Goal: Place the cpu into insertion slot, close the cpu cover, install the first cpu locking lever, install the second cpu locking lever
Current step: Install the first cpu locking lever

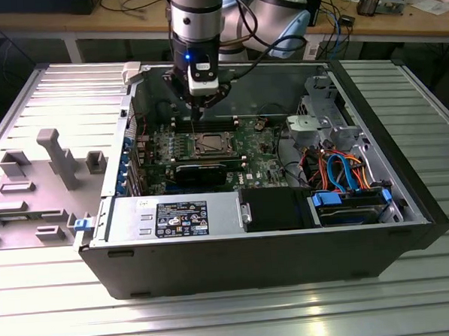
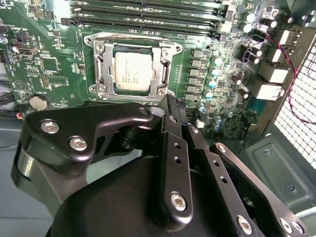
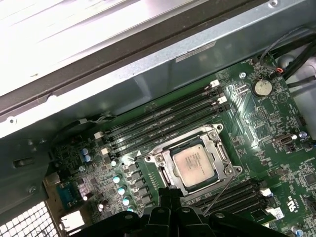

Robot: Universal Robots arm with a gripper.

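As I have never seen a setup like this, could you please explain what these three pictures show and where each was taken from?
This is a single robot arm whose gripper reaches into an open computer case. The case lies on a ribbed metal table. The exterior view comes from a camera off the arm. Both wrist views come from cameras riding on the arm, and they look past the gripper at the green motherboard. On the board sits the cpu, with the cpu cover lying flat around it. The gripper hovers close beside the cover, and nothing is visibly held. Grey fixtures stand on the table at the exterior view's left.
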